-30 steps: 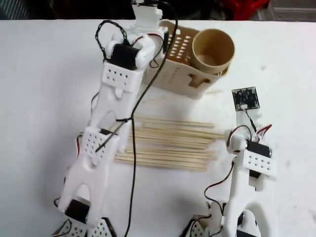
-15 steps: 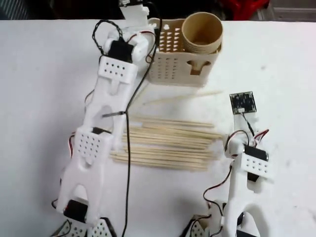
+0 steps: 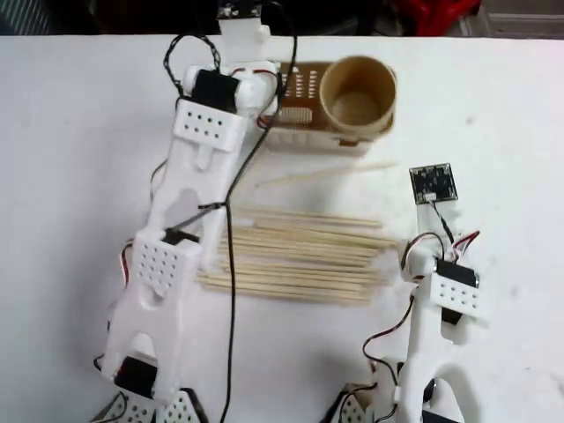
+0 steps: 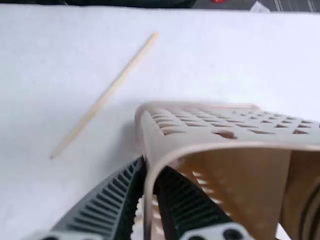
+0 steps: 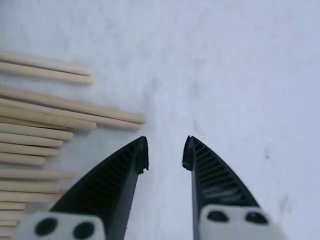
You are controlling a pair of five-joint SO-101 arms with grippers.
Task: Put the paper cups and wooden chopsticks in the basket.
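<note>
The basket (image 3: 304, 137) sat near the table's (image 3: 79, 132) far edge with paper cups (image 3: 357, 97) inside, its wall pinched between the left gripper's (image 4: 150, 172) jaws. The wooden chopsticks (image 3: 300, 256) lay piled mid-table, with one stray chopstick (image 3: 326, 174) nearer the basket. The right gripper (image 5: 165, 150) hung open beside the pile's ends. The cups seemed done; the next move likely called for moving the basket.

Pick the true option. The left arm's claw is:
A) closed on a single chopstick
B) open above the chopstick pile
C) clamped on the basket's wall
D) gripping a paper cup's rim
C: in the left wrist view the left claw has one finger on each side of the basket wall, while the loose chopstick lies apart on the table.
</note>
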